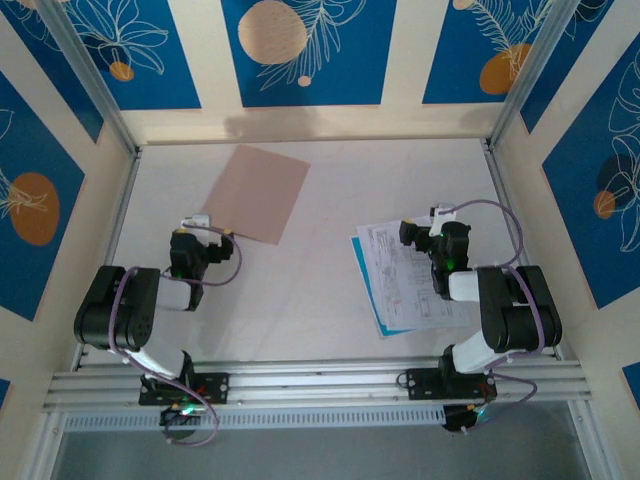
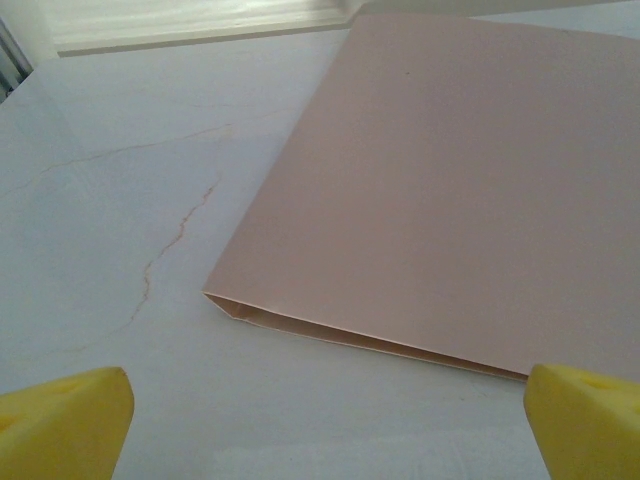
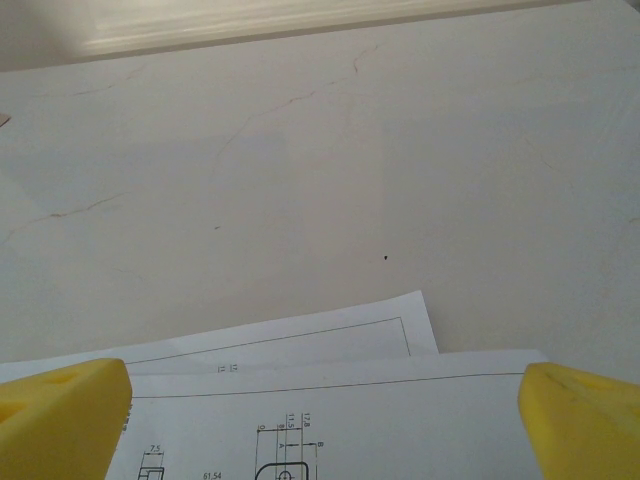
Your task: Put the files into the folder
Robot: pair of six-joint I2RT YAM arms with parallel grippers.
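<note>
Pale desk [image 1: 320, 300], blue patterned walls [image 1: 300, 50]: the folder [image 1: 255, 192] lies closed at far left, the files [image 1: 400, 278] at near right, well apart. Left jaws and right jaws both gape, empty. Advice: left jaws lift the folder's open near edge; right jaws pinch all sheets together.

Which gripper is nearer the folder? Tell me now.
Left. The left gripper is just short of the folder's near edge, jaws open; the right gripper is over the files, well off to the folder's right.

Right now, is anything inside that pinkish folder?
The folder lies closed; its near edge gapes slightly, and that sliver looks empty. Deeper inside is covered. The files lie apart on the table.
</note>
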